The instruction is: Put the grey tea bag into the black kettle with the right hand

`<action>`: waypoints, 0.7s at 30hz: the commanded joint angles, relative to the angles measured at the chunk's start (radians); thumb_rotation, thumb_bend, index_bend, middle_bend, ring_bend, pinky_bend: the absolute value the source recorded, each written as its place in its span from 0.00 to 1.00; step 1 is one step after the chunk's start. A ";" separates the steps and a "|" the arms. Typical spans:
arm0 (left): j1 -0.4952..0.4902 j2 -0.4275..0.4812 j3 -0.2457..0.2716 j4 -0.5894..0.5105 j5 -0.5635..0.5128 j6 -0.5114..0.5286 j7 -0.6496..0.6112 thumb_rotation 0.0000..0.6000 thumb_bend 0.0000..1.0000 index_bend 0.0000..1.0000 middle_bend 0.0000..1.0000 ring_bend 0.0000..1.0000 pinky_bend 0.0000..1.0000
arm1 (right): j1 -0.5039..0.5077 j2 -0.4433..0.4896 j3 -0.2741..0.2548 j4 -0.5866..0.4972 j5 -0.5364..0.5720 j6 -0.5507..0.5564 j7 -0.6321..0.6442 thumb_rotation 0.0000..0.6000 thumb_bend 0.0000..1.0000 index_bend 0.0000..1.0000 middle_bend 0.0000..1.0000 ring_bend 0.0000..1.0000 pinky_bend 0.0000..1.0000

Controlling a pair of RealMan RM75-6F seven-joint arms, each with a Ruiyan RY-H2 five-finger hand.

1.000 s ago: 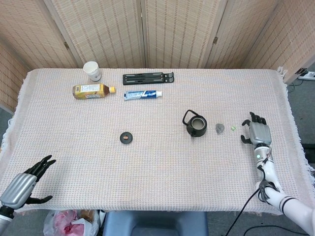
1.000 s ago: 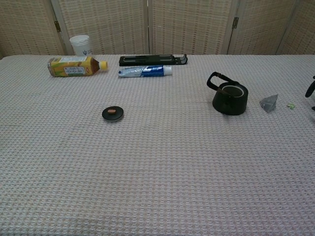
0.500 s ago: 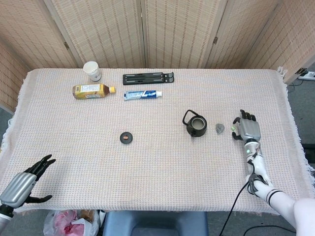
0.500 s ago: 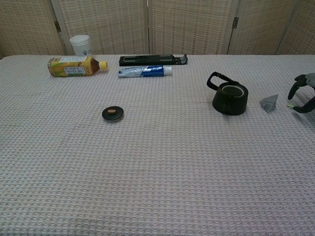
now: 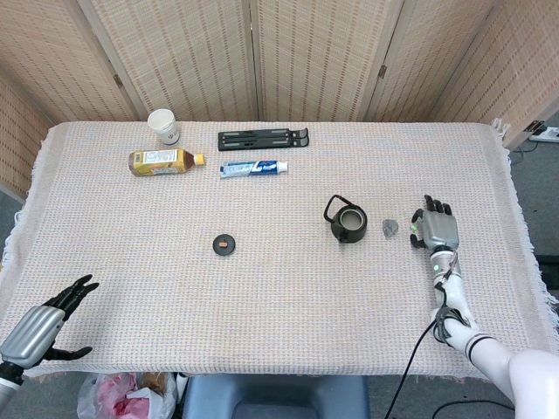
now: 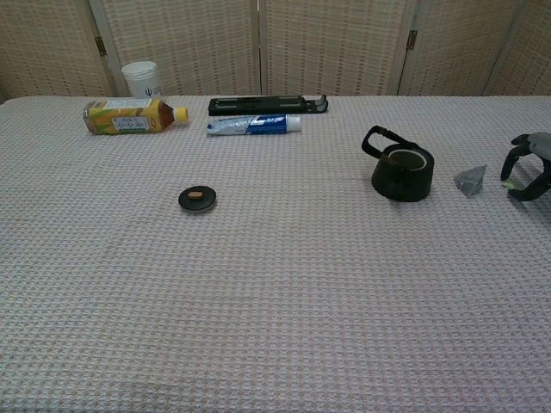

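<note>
**A:** so what's changed in the last second? The right hand (image 5: 436, 230) has slid in toward the black kettle (image 5: 347, 222) from the far right. It now sits just right of the grey tea bag (image 5: 390, 229), fingers apart and curled a bit, holding nothing. Over the last half second it barely moves.

**B:** so no grab yet. The tea bag lies flat on the cloth just right of the kettle, not touching it, and the kettle's mouth is open. I'd call this the end of the reach; the pinch comes next.

**A:** left hand (image 5: 39, 326)?

**B:** parked way off, front-left of the kettle, open, nothing in it.

**A:** any readable text?

**B:** nope. The yellow bottle (image 6: 131, 116) and blue toothpaste tube (image 6: 253, 125) far back-left of the kettle have labels, and the white cup (image 6: 142, 79) has a small mark, but all too small to read.
</note>
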 commanded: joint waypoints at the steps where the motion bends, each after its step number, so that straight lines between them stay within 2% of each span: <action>1: 0.000 0.001 0.001 0.001 0.000 0.000 -0.003 1.00 0.10 0.00 0.01 0.14 0.33 | 0.001 -0.004 0.000 0.004 -0.002 -0.001 -0.002 1.00 0.31 0.41 0.00 0.00 0.00; 21: -0.004 -0.001 0.004 0.004 -0.004 -0.007 -0.005 1.00 0.10 0.00 0.01 0.14 0.33 | 0.004 -0.028 0.013 0.039 -0.016 -0.005 0.004 1.00 0.33 0.47 0.00 0.00 0.00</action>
